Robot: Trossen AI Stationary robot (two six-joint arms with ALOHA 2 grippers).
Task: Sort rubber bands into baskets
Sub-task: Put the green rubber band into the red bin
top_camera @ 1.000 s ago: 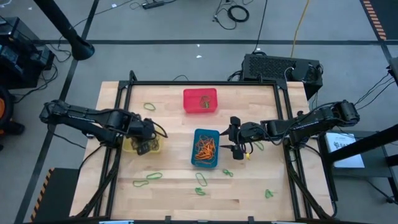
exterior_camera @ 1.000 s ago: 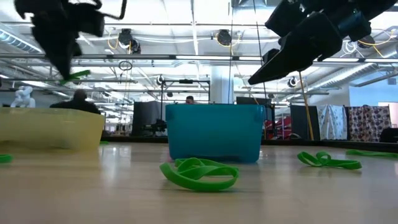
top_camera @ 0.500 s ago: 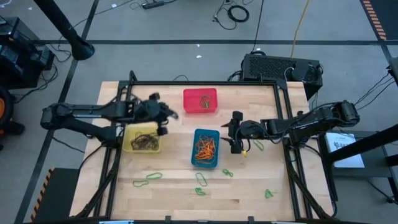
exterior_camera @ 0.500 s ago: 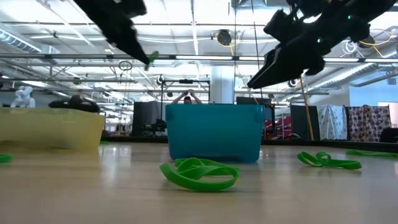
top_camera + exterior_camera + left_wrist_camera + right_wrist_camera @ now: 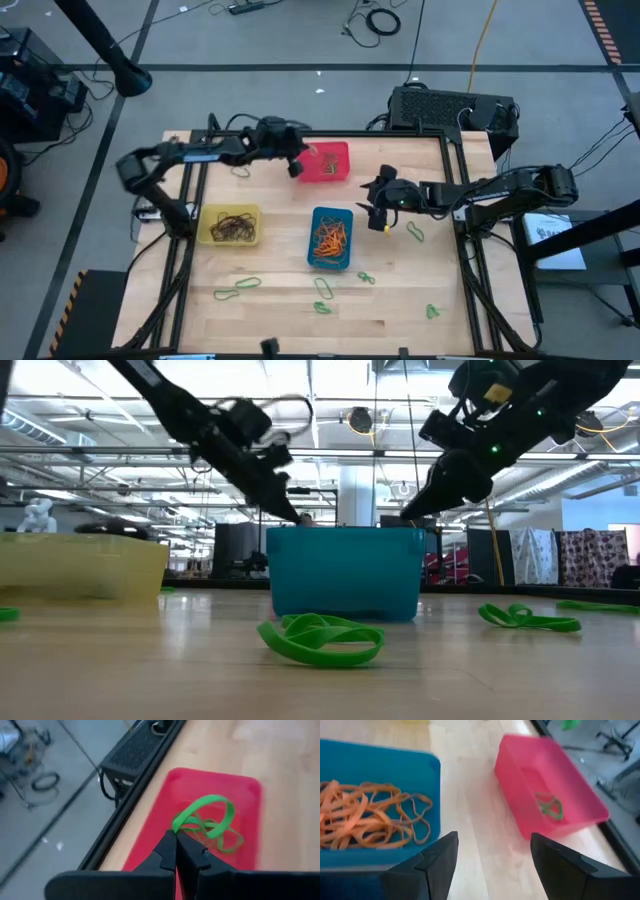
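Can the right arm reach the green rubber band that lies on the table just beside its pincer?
Probably yes. The right pincer is open and holds nothing, and the green rubber band lies alone on bare wood close by. The blue basket is on the pincer's other side, so nothing blocks the way.

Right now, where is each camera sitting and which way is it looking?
High view: above the table, looking straight down; both arms show, the left gripper at the red basket, the right gripper beside the blue basket.
Low view: at table-top height, looking level past a green rubber band into the room; both arms come in from above.
Left wrist view: over the red basket; its shut fingers pinch a green band.
Right wrist view: faces both baskets between open fingers.
Shared: every view except the low one shows the red basket.
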